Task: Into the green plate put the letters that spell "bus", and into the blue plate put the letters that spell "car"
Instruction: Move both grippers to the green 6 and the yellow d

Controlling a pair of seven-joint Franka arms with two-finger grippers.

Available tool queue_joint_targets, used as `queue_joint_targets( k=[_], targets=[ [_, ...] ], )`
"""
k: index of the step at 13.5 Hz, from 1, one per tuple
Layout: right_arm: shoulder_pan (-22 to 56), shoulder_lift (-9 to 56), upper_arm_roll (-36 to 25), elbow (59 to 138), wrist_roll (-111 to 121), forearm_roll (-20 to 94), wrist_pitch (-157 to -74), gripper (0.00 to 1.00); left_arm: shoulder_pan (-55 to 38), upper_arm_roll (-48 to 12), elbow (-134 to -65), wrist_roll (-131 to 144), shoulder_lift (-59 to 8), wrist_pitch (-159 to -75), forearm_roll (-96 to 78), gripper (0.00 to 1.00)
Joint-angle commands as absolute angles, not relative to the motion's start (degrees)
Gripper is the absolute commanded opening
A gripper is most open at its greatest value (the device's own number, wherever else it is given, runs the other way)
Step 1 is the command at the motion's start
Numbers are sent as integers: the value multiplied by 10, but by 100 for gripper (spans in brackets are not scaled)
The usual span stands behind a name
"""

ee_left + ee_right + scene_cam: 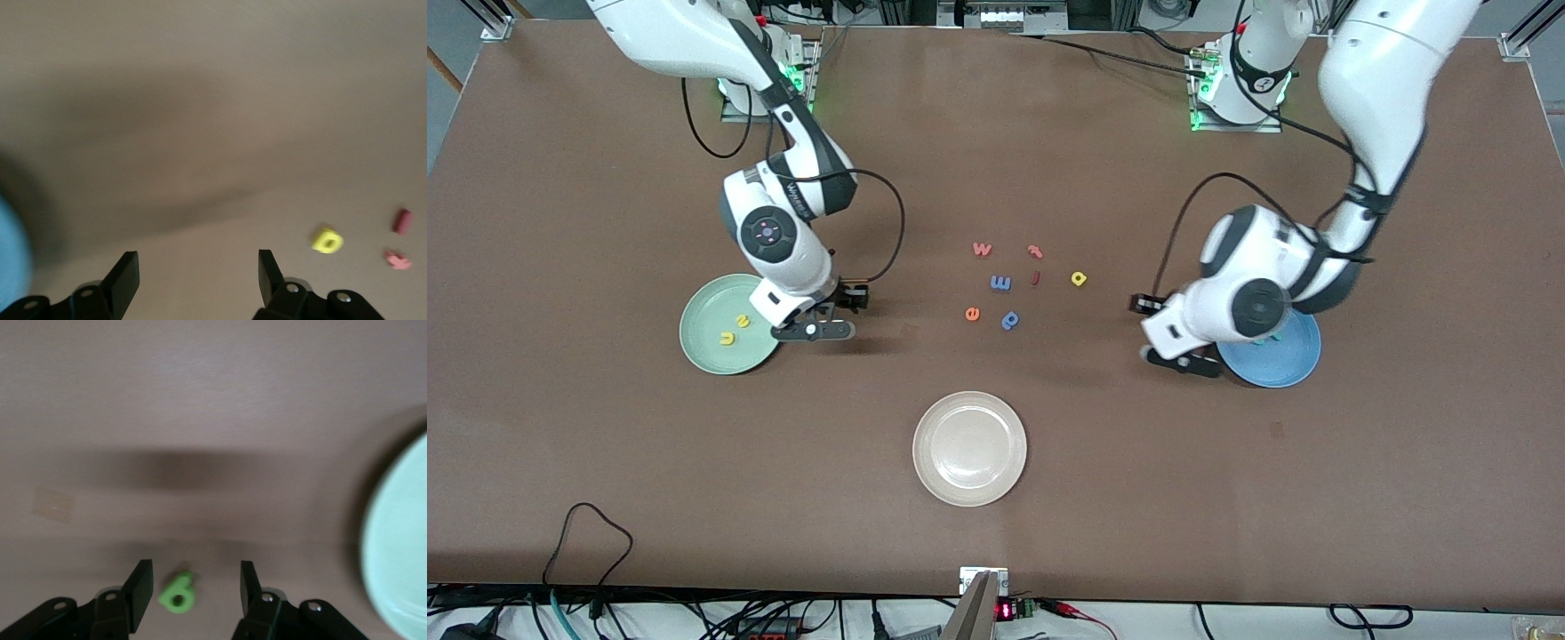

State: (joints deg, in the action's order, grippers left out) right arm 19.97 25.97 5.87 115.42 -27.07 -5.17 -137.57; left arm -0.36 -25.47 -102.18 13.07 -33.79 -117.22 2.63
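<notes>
— Where were the letters?
— Yellow u (727, 338) and s (743, 321) lay in the green plate (703, 333); the green b (178, 594) sat between the right gripper's (193, 592) spread fingers.
— And the left gripper (198, 275)?
— Open, empty, beside the blue plate (1285, 364).

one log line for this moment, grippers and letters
left gripper: open, empty, beside blue plate | right gripper: open around green b, beside green plate | yellow u, s: in green plate

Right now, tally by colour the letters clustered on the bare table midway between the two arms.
Pink-red letters: 3
Blue letters: 2
Yellow letter: 1
Orange letter: 1
Total: 7
</notes>
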Motion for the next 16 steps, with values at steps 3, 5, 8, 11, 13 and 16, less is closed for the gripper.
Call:
queue_joint_targets(
  k=[3, 5, 8, 11, 13, 16],
  targets=[
    [200, 288, 69, 1160, -283, -39, -1405, 54, -83, -253, -1119, 187, -310, -1278, 39, 84],
    [200, 294, 69, 1161, -283, -39, -1405, 55, -115, -252, -1133, 227, -310, -1301, 40, 84],
    [207, 301, 72, 1162, -291, -39, -1405, 55, -138, -250, -1133, 233, -312, -1302, 61, 83],
    [207, 299, 72, 1168, -292, -39, -1401, 55, -139, -250, -1133, 243, -322, -1309, 141, 81],
    [207, 295, 73, 1176, -291, -38, -1401, 55, -136, -248, -1130, 243, -327, -1327, 142, 80],
    [207, 294, 74, 1183, -291, -38, -1401, 55, -135, -248, -1130, 243, -339, -1350, 142, 78]
  ],
)
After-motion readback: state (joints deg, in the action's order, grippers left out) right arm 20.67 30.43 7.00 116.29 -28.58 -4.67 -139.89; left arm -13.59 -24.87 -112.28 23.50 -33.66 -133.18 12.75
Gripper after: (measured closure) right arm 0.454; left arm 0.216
